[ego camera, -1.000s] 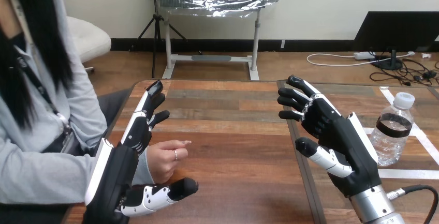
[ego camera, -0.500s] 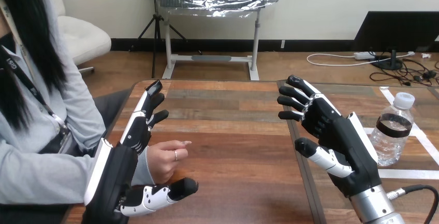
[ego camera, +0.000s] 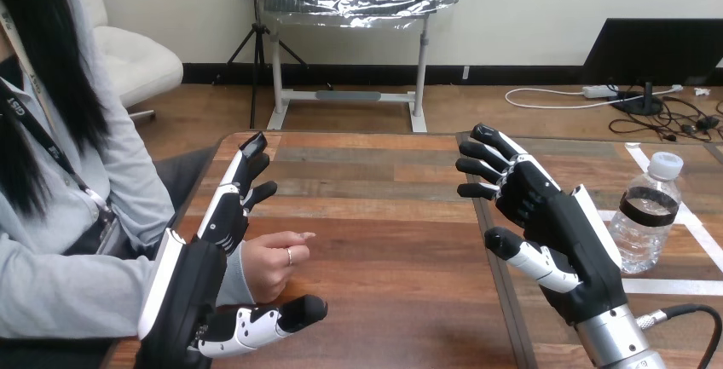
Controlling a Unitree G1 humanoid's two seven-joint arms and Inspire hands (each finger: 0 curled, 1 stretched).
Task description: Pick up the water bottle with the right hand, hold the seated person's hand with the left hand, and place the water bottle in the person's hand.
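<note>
A clear water bottle (ego camera: 646, 214) with a white cap and a dark label band stands upright on the table at the right. My right hand (ego camera: 546, 220) hovers to its left, fingers straight and spread, a small gap apart from it. At the left edge, the person's hand (ego camera: 271, 262) rests loosely curled on the table. My left hand (ego camera: 200, 279) stands open around it: the fingers rise behind it and the thumb lies in front of it, not closed on it.
The wooden table (ego camera: 384, 224) stretches between my two hands. White tape lines (ego camera: 682, 284) mark the table near the bottle. The person sits close along the table's left side.
</note>
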